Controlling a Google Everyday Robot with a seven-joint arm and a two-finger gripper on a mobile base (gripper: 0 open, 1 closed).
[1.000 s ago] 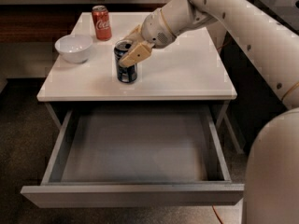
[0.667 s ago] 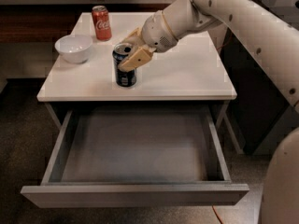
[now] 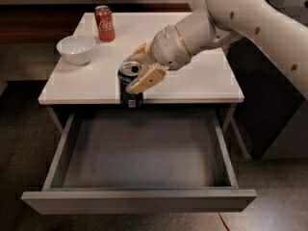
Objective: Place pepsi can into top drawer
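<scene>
The pepsi can (image 3: 129, 87) is dark blue with a silver top. My gripper (image 3: 139, 70) is shut on it, tan fingers (image 3: 146, 79) on either side, and holds it upright in the air at the front edge of the white cabinet top (image 3: 192, 81). The can's lower part hangs in front of that edge, over the back of the top drawer (image 3: 139, 153). The drawer is pulled fully open and its grey inside holds nothing. My white arm reaches in from the upper right.
A red Coca-Cola can (image 3: 104, 23) stands at the back left of the cabinet top. A white bowl (image 3: 76, 48) sits on the left side. A dark cabinet (image 3: 269, 109) stands to the right. Dark floor surrounds the cabinet.
My gripper has carried the pepsi can off the cabinet top, forward to the front edge, over the open drawer. The camera view has not shifted.
</scene>
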